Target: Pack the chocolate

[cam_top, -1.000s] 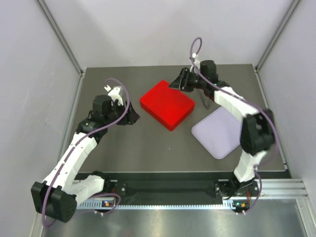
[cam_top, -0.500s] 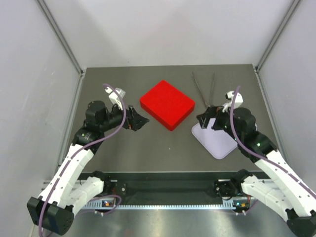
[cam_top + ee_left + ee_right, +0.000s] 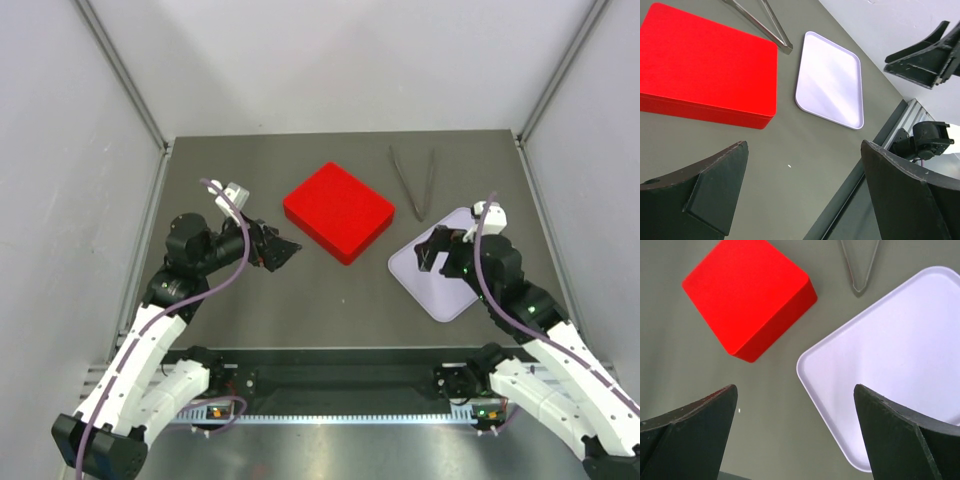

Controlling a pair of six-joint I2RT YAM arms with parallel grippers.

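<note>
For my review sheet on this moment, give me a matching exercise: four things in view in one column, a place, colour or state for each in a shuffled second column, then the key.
1. flat box
2. tray
3. metal tongs
4. left gripper

A. open and empty, left of the box
B. lying beyond the tray, toward the back wall
C. pale purple, partly beneath the open right gripper
D. red, left of the tray

Pairs: 1-D, 2-C, 3-B, 4-A

left arm [image 3: 140, 340] and right arm [image 3: 560, 345] are bent, wrists seemingly tilted down. left fingers [image 3: 705, 192] hang left of the red box [image 3: 338, 211], right fingers [image 3: 692, 425] right of it; both pairs spread wide, empty.
</note>
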